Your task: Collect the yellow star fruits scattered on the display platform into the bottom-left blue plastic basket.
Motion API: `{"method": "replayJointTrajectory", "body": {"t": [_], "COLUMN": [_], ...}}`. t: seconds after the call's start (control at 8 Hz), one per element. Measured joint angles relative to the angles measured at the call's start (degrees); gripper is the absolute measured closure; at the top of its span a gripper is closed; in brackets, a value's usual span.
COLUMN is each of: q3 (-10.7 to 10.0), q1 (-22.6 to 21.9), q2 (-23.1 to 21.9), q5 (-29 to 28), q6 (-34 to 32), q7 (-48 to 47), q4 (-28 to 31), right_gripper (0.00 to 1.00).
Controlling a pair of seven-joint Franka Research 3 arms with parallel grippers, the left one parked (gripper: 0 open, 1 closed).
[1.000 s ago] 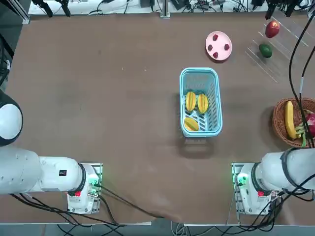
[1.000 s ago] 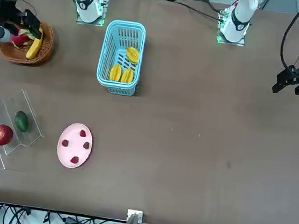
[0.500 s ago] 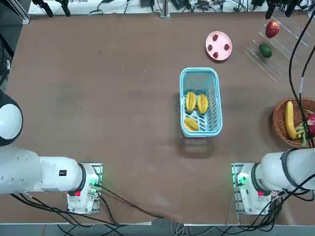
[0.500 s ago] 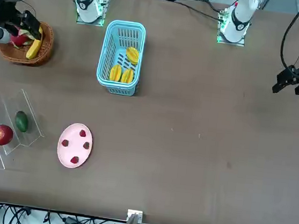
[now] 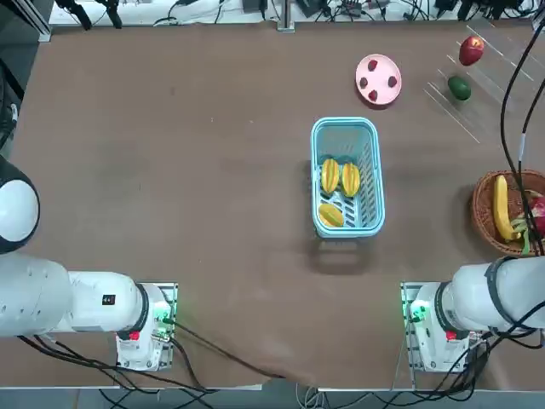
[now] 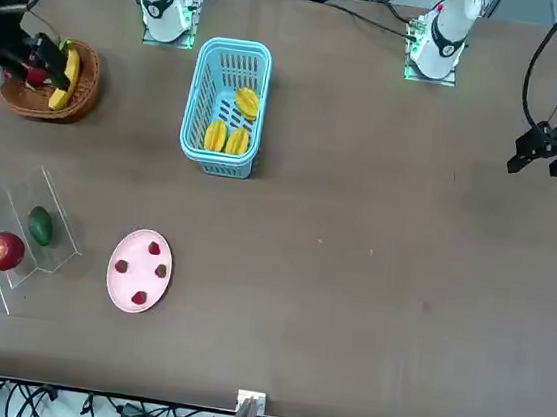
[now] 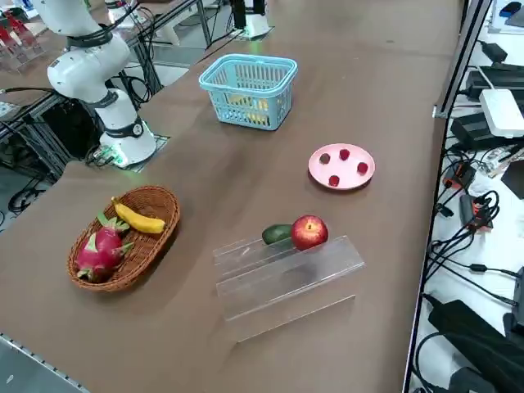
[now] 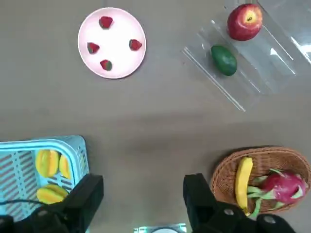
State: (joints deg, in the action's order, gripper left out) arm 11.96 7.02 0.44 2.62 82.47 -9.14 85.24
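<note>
- All three star fruits (image 5: 329,175) sit in the blue basket (image 5: 381,216)
- Right gripper (image 8: 144,190): fingers apart, empty
- Collecting looks finished; next, simply park (nothing left to fetch)

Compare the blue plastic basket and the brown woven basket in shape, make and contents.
The blue plastic basket is rectangular with rounded corners, while the brown woven basket is round. The blue plastic basket has slotted walls; the brown woven basket is of tight wickerwork. The blue plastic basket holds three yellow star fruits, the brown woven basket a banana and a dragon fruit. Both stand upright on the table.
</note>
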Motion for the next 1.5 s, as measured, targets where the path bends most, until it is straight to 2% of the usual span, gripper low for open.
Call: {"method": "replayJointTrajectory", "body": {"t": [1.5], "q3": [-0.8], "q1": [0.0], "q2": [0.0], "q5": [-0.8], "q6": [0.1], "q7": [-0.1], "q4": [0.0], "right_gripper": [0.00]}}
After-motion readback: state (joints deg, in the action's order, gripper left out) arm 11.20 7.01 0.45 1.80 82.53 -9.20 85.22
